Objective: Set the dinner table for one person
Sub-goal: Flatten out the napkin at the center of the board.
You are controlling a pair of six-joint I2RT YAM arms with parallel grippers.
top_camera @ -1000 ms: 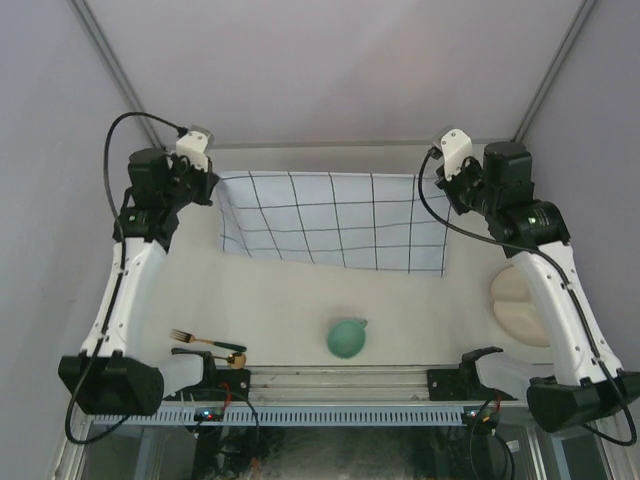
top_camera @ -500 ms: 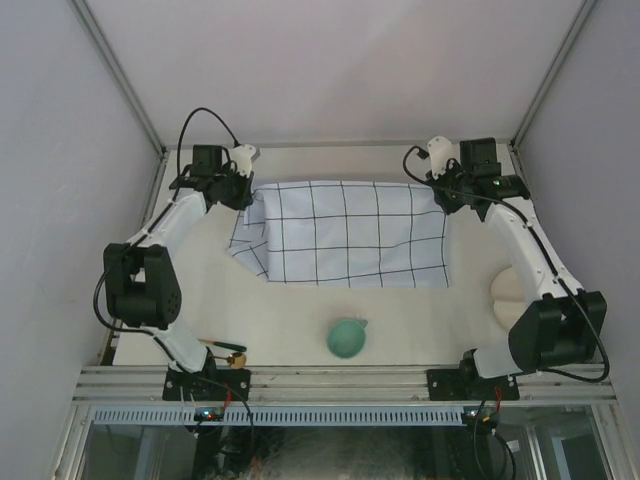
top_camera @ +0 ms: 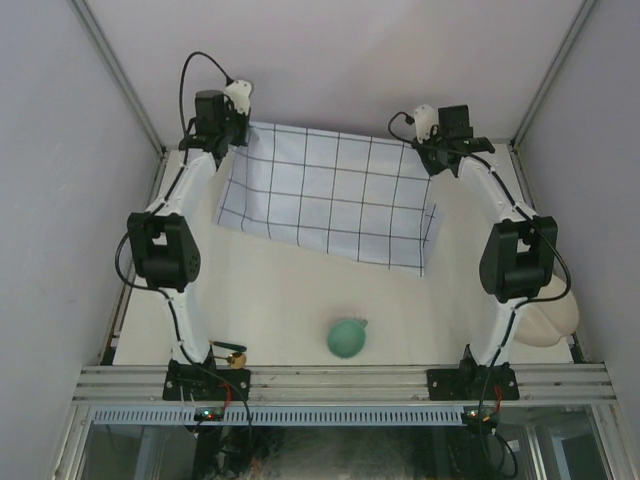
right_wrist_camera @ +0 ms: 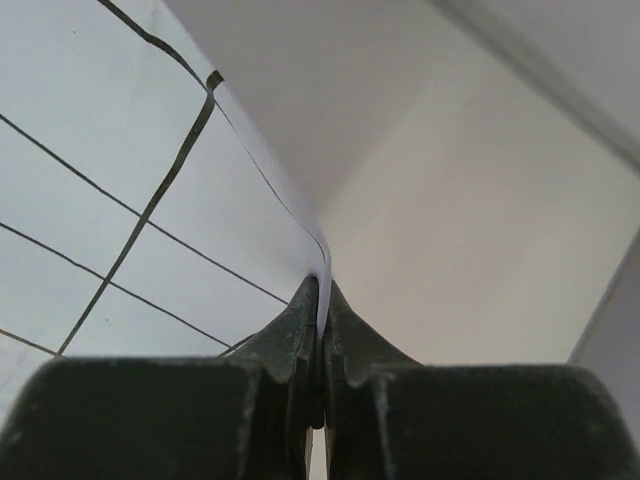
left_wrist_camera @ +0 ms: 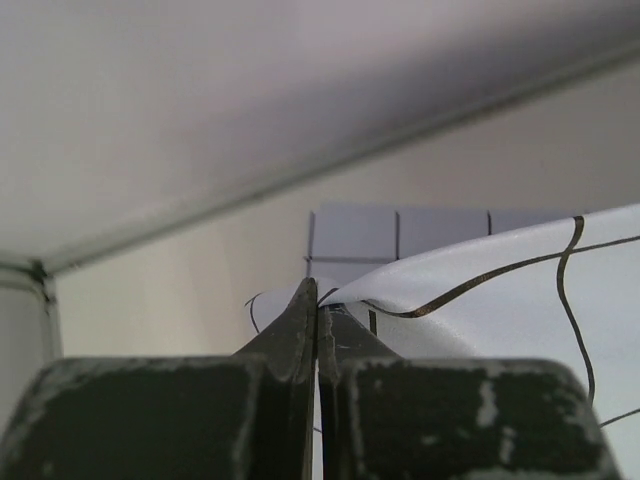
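Note:
The cream-white dinner table (top_camera: pixel 270 300) fills the top view. A pale-blue cloth (top_camera: pixel 325 190) with dark grid lines hangs stretched above its far half. My left gripper (top_camera: pixel 238 128) is shut on the cloth's far left corner (left_wrist_camera: pixel 335 295). My right gripper (top_camera: pixel 425 150) is shut on the cloth's far right corner (right_wrist_camera: pixel 318 270). Both arms are stretched far out toward the back wall. A green bowl (top_camera: pixel 347 338) sits upside down near the front middle. A fork (top_camera: pixel 225 345) lies at the front left, partly hidden by the left arm.
A cream plate (top_camera: pixel 555 320) lies at the front right edge, partly behind the right arm. Grey walls and slanted frame posts (top_camera: pixel 115 70) enclose the table. The metal rail (top_camera: pixel 340 380) runs along the near edge.
Both arms have stretched farther toward the back wall, carrying the cloth away from the near side. The cloth's near edge has moved toward the back wall and now slants down to the right.

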